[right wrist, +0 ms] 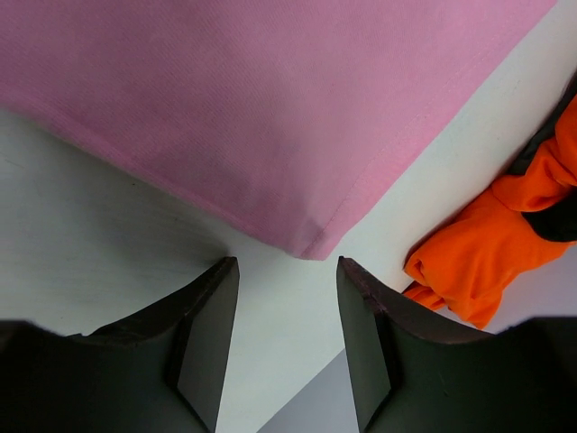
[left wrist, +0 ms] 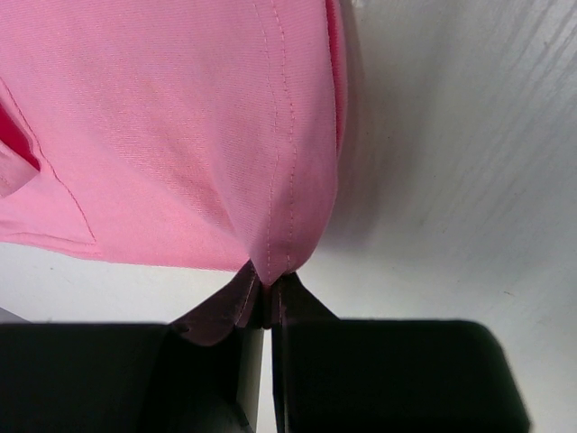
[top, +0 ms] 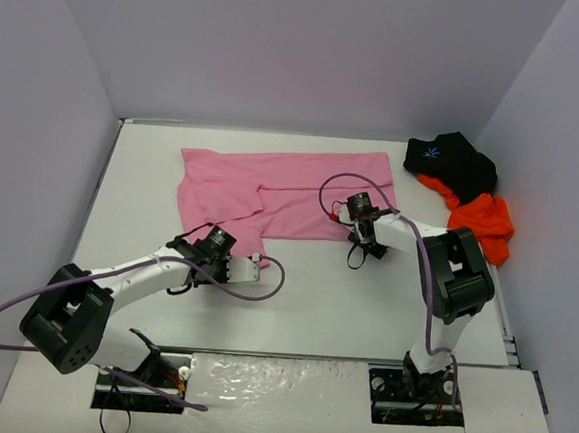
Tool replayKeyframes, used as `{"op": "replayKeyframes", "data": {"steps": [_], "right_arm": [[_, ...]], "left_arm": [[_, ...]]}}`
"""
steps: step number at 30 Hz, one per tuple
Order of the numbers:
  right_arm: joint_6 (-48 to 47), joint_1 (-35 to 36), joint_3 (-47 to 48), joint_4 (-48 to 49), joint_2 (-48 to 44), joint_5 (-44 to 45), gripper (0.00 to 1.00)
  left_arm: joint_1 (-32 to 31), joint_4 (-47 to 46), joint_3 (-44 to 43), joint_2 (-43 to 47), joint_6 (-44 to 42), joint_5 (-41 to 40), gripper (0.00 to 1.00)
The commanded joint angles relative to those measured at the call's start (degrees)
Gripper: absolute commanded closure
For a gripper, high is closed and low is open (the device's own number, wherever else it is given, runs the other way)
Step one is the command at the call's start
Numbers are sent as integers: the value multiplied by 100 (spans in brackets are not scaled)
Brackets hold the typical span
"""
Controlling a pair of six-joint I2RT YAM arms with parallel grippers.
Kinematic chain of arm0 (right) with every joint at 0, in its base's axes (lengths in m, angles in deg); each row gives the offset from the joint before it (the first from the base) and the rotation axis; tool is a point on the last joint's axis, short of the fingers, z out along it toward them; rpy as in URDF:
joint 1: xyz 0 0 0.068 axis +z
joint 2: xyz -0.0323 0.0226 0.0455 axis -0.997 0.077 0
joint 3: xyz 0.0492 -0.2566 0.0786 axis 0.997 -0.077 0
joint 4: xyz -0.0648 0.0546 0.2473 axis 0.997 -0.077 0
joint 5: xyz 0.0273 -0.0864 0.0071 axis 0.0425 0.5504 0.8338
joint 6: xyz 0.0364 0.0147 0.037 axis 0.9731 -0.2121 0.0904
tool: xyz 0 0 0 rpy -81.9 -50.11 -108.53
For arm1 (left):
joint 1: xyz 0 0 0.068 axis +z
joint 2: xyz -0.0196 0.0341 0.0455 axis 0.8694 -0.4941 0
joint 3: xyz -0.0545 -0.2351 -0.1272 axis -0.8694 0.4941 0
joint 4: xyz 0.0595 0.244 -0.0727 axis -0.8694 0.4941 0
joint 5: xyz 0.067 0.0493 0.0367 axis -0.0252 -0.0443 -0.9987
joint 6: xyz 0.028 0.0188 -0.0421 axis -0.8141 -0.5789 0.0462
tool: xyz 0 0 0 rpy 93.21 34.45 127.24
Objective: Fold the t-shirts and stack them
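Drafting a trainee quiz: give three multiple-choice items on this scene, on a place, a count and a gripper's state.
1. Where is the orange t-shirt? A. far right, against the black t-shirt; B. near left; C. centre.
2. How many t-shirts show? A. two; B. three; C. four.
3. The left gripper is: A. open; B. shut on the pink t-shirt; C. shut, empty.
Key: 1A, it touches the black one; 2B, pink, black, orange; 3B, the hem is pinched in it.
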Motion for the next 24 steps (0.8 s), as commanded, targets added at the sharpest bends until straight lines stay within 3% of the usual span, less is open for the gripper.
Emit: {"op": "replayKeyframes", "data": {"steps": [1, 11, 16, 24], "right_arm": [[104, -53, 47, -137, 118, -99, 57], [357, -214, 540, -92, 949, 45, 72], [361, -205, 575, -87, 1060, -4, 100], [393, -157, 371, -87, 523, -140, 100]], "left_arm": [[-20, 84, -320, 152, 42, -67, 100], [-21, 12, -332, 6, 7, -110, 100], [-21, 3, -399, -75, -12, -137, 100], [-12, 154, -603, 86, 110, -178, 100]]}}
